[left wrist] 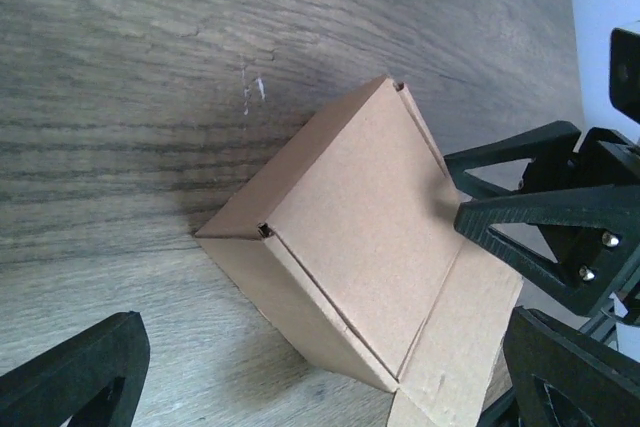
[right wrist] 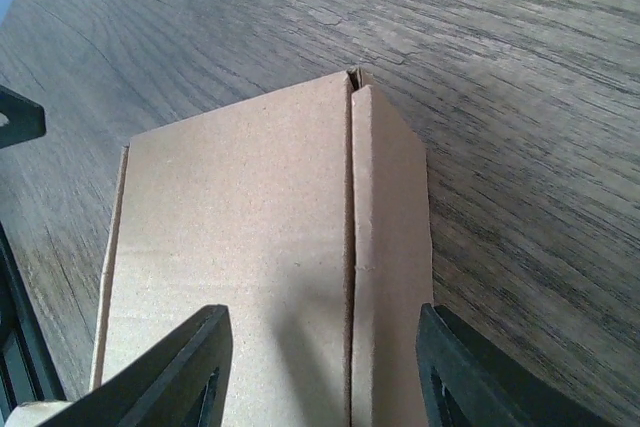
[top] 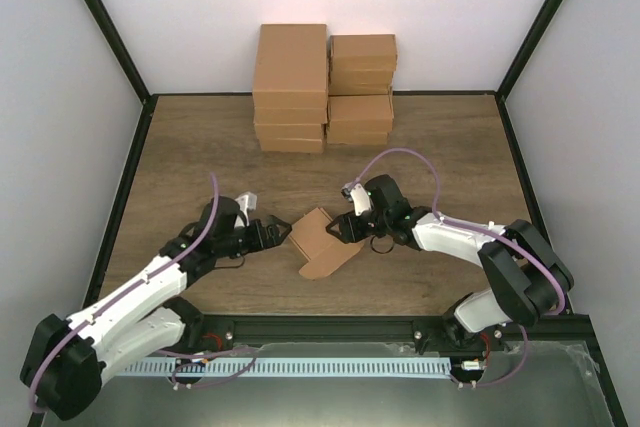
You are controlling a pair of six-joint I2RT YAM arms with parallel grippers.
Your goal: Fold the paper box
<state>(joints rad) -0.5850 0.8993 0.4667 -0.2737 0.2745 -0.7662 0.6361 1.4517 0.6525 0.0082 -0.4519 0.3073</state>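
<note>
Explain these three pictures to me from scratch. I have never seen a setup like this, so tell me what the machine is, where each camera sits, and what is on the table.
The machine is a pair of robot arms bolted at the near edge of a wooden table. The wide picture looks down from above and behind them. The other two come from small cameras on each wrist, so the black shapes at their edges are that arm's own fingers.

In the middle lies a partly folded paper box, brown cardboard with a flap still open. The left tool sits open just beside the box, not touching it as far as I can tell. The right tool is open too, its two fingers straddling the box's edge without clamping it. Nothing is actually held.

At the back wall stand stacks of finished boxes.
</note>
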